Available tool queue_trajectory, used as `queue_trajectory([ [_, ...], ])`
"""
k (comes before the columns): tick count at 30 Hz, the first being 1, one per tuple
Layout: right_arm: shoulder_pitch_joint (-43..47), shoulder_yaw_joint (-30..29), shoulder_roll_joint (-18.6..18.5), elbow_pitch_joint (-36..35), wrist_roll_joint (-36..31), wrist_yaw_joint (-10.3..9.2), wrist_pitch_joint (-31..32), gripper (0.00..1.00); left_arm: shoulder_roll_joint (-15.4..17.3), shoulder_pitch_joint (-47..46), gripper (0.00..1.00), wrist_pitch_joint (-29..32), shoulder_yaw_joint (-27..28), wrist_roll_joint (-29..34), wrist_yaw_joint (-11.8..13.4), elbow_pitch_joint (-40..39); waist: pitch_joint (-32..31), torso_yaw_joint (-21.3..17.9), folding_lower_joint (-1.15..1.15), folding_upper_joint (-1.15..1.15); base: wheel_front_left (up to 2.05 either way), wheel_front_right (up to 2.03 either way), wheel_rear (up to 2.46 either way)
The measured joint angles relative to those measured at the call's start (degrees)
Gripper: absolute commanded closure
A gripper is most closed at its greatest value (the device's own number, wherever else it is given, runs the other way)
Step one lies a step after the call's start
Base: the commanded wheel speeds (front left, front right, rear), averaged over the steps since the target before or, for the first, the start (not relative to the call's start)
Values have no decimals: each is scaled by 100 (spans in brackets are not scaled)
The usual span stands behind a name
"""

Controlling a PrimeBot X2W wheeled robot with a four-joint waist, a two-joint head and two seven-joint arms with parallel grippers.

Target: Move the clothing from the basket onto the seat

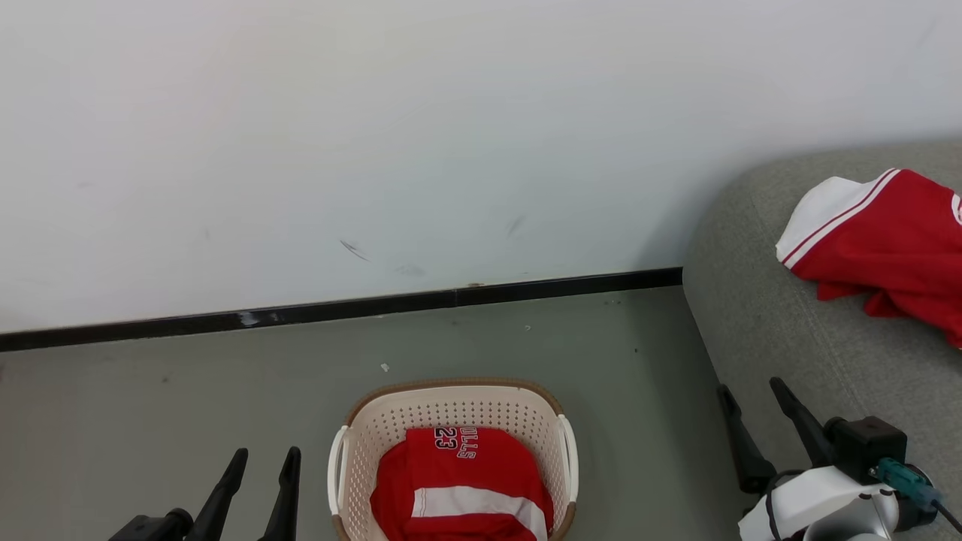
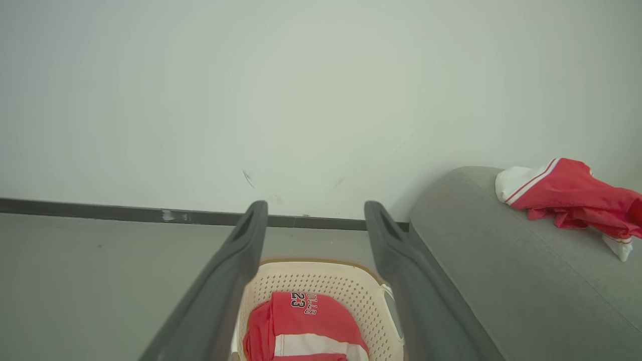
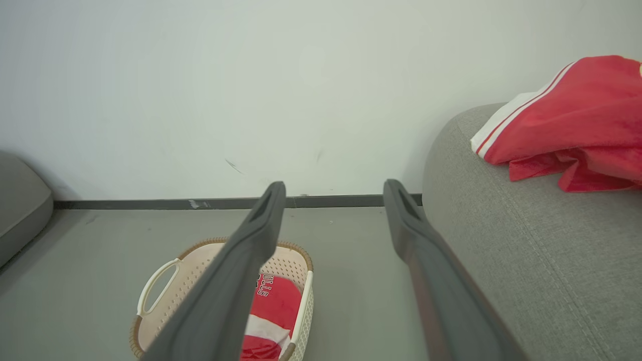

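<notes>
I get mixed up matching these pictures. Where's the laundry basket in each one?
Head view: laundry basket at bottom centre.
Left wrist view: laundry basket at bottom centre, framed by the left claw.
Right wrist view: laundry basket at bottom left, partly behind the right claw.
Shared landmark: the dark baseboard behind it.

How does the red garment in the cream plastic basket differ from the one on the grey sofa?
The red lettered garment lies flat in the cream perforated basket; the red striped garment lies crumpled on the grey fabric sofa. The first shows dark 23 lettering; the second, thin stripe trim. Both are red with white bands.
</notes>
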Motion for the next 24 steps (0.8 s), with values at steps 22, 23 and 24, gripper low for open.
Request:
queue_trajectory([
  [22,181,-5,4,-722,10,-1,0,0,64,-693,0,660,-566,371,-45,21,807,-262,0,0,0,0,0],
  [23,179,-8,5,-746,11,-1,0,0,69,-748,0,714,-584,392,-44,46,857,-273,0,0,0,0,0],
  [24,175,-8,5,-770,24,-1,0,0,74,-801,0,725,-591,423,-44,65,910,-283,0,0,0,0,0],
])
